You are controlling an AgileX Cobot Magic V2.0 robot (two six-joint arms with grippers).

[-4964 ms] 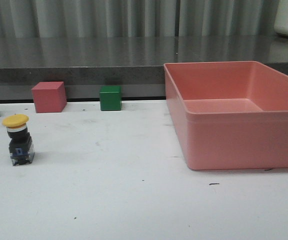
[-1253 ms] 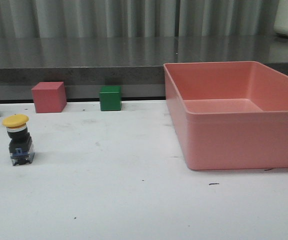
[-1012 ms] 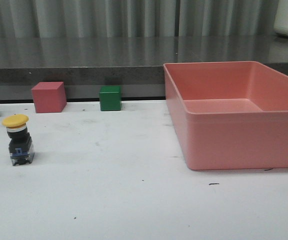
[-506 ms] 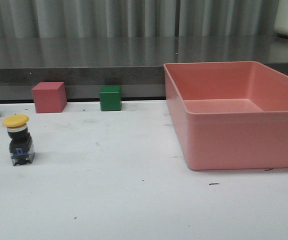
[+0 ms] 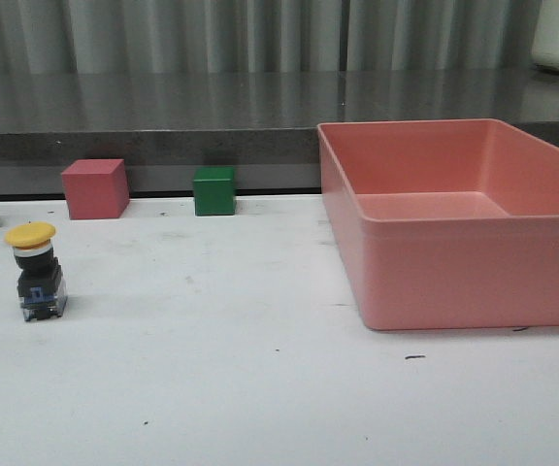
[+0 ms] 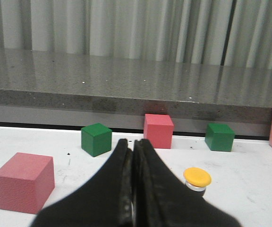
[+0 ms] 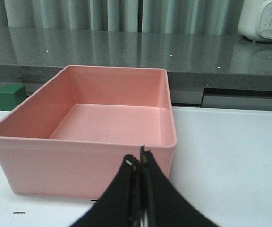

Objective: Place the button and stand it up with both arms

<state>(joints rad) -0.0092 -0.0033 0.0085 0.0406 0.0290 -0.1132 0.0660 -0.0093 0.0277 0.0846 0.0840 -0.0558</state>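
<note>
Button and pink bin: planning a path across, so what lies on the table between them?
Nothing: in the front view only bare white table lies between the button and the pink bin.

Front camera looks low across the table [image 5: 260,388]; both wrist cameras face forward, sharing the pink bin [image 5: 454,262].

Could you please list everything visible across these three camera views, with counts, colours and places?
button: one, yellow cap on black body, upright on the table's left side.
bin: one, salmon pink, on the table's right, nothing seen inside.
red cubes: two, one near the left gripper, one at the back edge.
green cubes: two, along the back edge, the other farther right.
table: one, white, scuffed.
counter: one, dark grey, behind the table.
appliance: one, white, on the counter's right end.
left gripper: black, shut, empty.
right gripper: black, shut, before the bin.
</note>
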